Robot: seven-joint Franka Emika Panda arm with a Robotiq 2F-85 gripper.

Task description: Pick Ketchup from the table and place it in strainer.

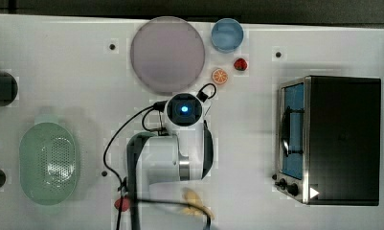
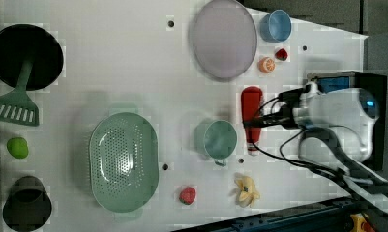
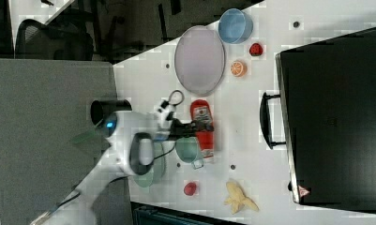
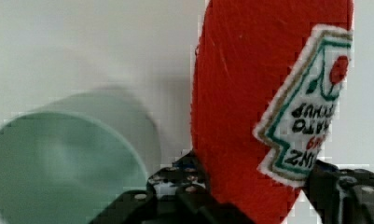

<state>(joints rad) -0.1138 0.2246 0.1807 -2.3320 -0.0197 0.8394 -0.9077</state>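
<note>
Left view puts the Ketchup [image 2: 251, 118] held flat above the white table [image 2: 109, 63], its long axis running up and down the picture, wide base toward the lilac plate [image 2: 224, 37] and narrow cap end toward the peeled banana [image 2: 246, 190]. The gripper [image 2: 257, 121] reaches in from the left view's right and crosses the bottle square to that axis, just below the middle. In the wrist view a dark finger [image 4: 182, 186] sits on one flank of the red body and its partner on the other, level with the label, so the jaws look pinched onto the bottle. It has left the table.

Just beside the bottle, on the left view's left, stands the round green cup [image 2: 218, 139], close enough to clip on a low carry. Beyond the cup, farther to the left view's left, sits the strainer [image 2: 124, 162], its own long axis roughly parallel to the bottle's. My judgement is that the carry runs sideways, over the cup, with little turning needed.
</note>
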